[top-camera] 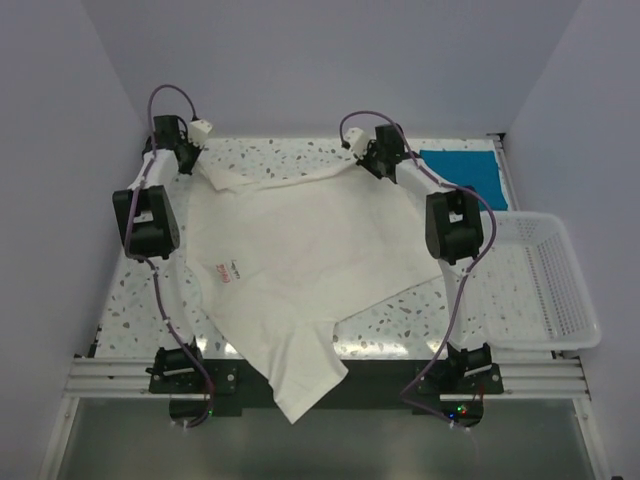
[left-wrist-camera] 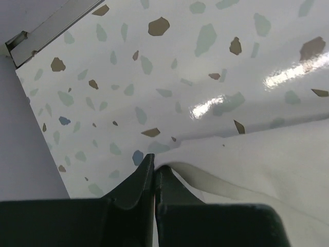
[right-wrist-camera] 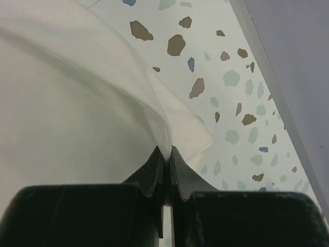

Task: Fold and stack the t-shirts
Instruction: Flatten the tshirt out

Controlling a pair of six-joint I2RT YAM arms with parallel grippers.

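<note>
Pinching one far corner of the cream-white t-shirt [top-camera: 300, 260] in the left claw [left-wrist-camera: 154, 163], jaws pressed together on the hem, with speckled table [left-wrist-camera: 154, 77] beyond the tips. Pinching the other far corner in the right claw [right-wrist-camera: 165, 150], jaws likewise closed tight on a raised ridge of cloth. Stretching the shirt between the two claws and trailing it from them back toward the arm bases, mostly flat on the table, with one end hanging over the near edge. Showing only a small red mark and a dark one beside it, on the near side of the left claw, so probably lying print-down. Leaving the teal-blue t-shirt [top-camera: 462, 172], already folded flat, just to the right of the right claw, and the white basket [top-camera: 540, 280] further right and nearer the bases. Judging the step in hand as spreading and squaring the cream-white shirt ahead of its first fold, with stacking not yet begun. Needing next, most likely, opening both claws to let go of the held corners, already low over the table, taking care not to drag the hanging end further off the table.
</note>
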